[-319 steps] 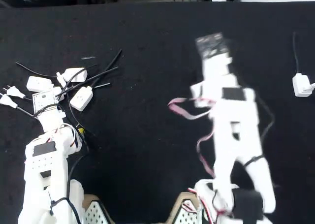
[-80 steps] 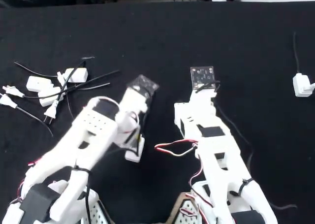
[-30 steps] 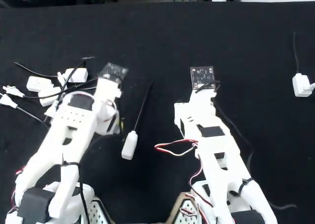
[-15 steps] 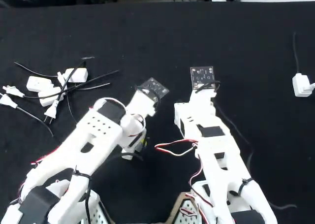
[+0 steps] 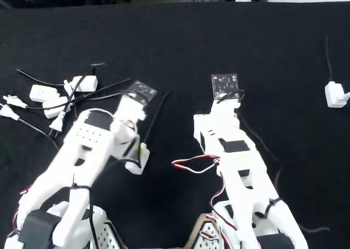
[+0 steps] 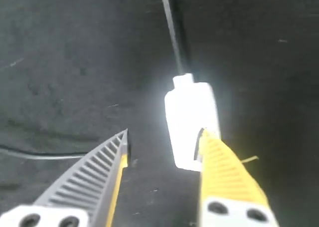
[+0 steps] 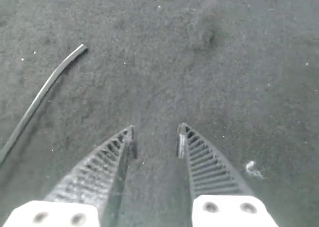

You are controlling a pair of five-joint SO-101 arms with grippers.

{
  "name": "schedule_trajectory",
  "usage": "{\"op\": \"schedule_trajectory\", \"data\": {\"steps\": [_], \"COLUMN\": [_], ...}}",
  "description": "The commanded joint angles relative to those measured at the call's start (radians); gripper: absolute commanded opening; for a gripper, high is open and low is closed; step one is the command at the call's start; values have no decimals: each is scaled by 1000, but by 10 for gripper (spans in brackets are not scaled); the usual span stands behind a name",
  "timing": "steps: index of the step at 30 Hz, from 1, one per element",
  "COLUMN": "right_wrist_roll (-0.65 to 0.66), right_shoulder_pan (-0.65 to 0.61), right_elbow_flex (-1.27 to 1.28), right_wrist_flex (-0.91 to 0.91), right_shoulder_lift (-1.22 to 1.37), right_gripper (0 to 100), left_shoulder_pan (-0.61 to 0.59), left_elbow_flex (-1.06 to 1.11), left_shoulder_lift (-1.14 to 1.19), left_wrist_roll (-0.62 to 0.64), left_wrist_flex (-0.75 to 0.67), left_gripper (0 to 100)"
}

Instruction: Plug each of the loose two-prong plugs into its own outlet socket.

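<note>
L pincer [image 6: 163,134] spread, white socket [image 6: 192,107] just beside one tip, R pincer [image 7: 156,129] part-spread over cloth [image 7: 224,62]

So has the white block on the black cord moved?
Yes. The white block on the black cord went from the pile of plugs rightward, toward the middle.

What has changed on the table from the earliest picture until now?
The left arm carried one white socket from the pile to the table's middle, let it go, swung away left and came back; its gripper is now open beside it. The right arm drew back early, then kept still. The rest of the pile and the far-right white block stayed.
</note>
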Motion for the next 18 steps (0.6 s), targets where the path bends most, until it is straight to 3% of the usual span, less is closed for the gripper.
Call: {"op": "schedule_trajectory", "data": {"steps": [1, 13, 18], "right_wrist_roll": [11, 11, 11], "right_shoulder_pan": [15, 15, 15], "right_elbow_flex": [-13, -12, -12], "right_wrist_flex": [5, 5, 6], "right_shoulder_lift": [-38, -38, -38], "right_gripper": [134, 134, 134], "left_shoulder_pan": [-67, -134, -105], "left_elbow_flex": [-12, -12, -19], "left_shoulder_lift": [-8, -8, -8], "left_wrist_roll": [-20, -20, -15], "left_wrist_flex": [-14, -12, -5], "left_gripper": [223, 223, 223]}}
